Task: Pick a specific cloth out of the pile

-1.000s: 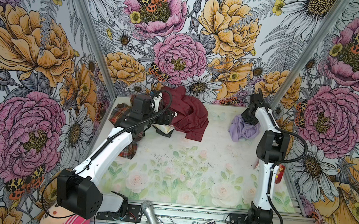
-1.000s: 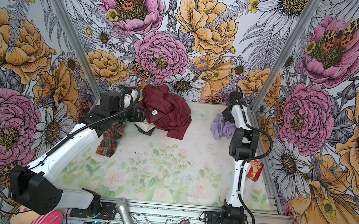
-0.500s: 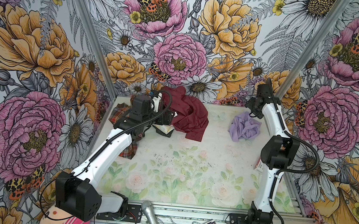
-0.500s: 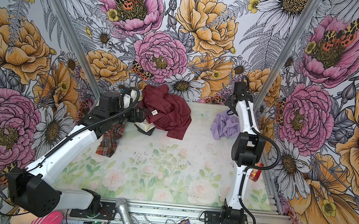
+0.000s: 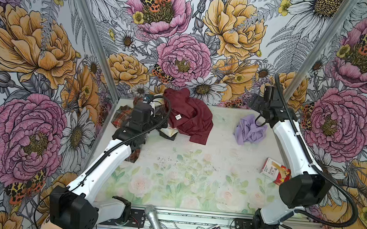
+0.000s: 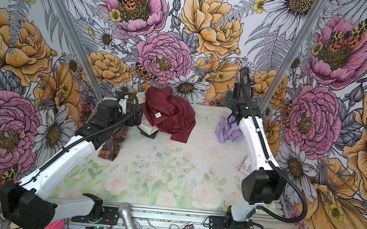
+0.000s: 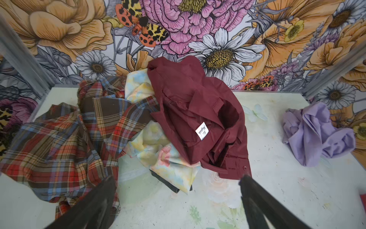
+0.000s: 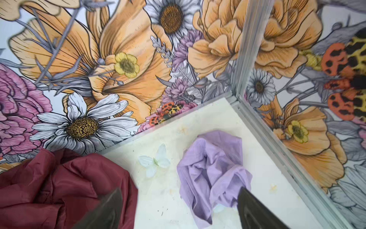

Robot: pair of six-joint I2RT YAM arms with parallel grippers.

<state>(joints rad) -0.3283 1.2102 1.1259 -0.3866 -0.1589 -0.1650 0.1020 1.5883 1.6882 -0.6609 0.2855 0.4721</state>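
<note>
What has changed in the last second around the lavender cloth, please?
The right gripper opened its fingers, let go of the crumpled pale lavender fabric cloth and lifted away toward the back wall. The open left gripper and the heaped pile of garments stayed as they were.

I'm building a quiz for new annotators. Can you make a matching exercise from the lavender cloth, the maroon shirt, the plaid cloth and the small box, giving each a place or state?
1 lavender cloth
2 maroon shirt
3 plaid cloth
4 red-and-white box

A bears a white sewn label
B crumpled alone, apart from the pile
C printed with text, not fabric
D leftmost piece of the pile

Pairs: 1-B, 2-A, 3-D, 4-C
</note>
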